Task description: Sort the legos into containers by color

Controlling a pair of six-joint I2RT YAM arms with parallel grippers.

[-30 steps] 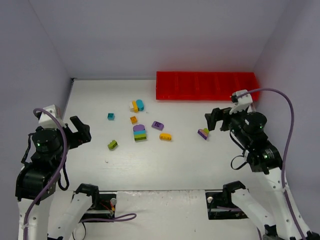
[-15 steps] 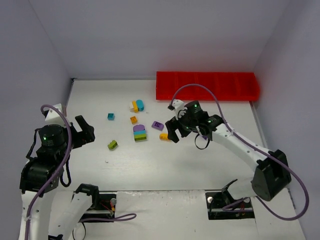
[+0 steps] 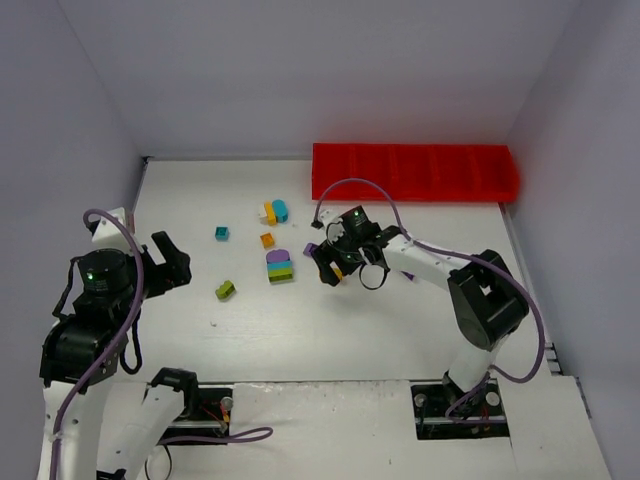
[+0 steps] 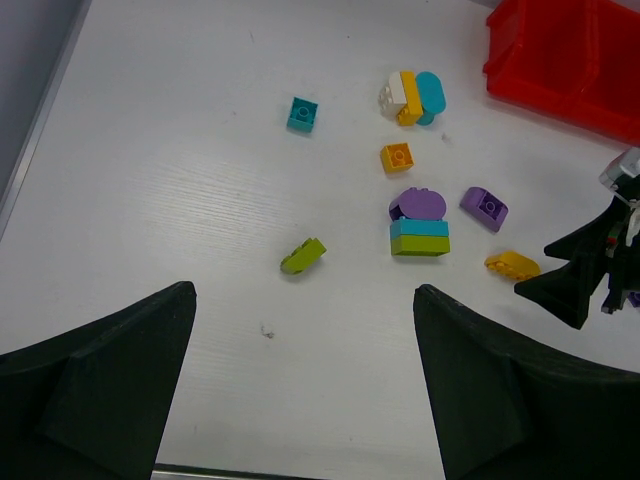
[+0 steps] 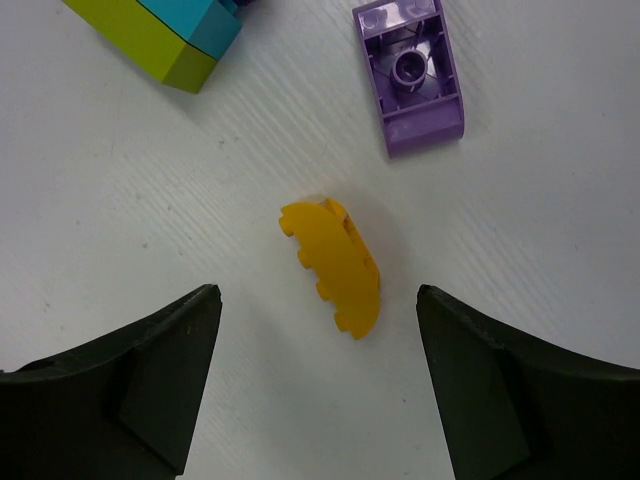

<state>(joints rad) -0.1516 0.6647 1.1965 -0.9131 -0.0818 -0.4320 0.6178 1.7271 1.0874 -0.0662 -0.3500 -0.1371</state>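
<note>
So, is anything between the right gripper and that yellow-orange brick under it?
Nothing visible. The yellow-orange brick lies alone on the table, framed by the open right gripper. The purple brick sits beyond it, apart, and the green-and-teal stack is off to one side.

Smooth plastic yellow brick (image 5: 333,268); matt white table (image 5: 120,180), faint grain; opaque red tray (image 3: 415,172)

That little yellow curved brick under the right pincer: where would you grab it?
Across its two long sides, coming straight down. The yellow brick lies flat and alone on the table, slanted under the open right pincer, so a slight wrist twist would probably square the grip.
</note>
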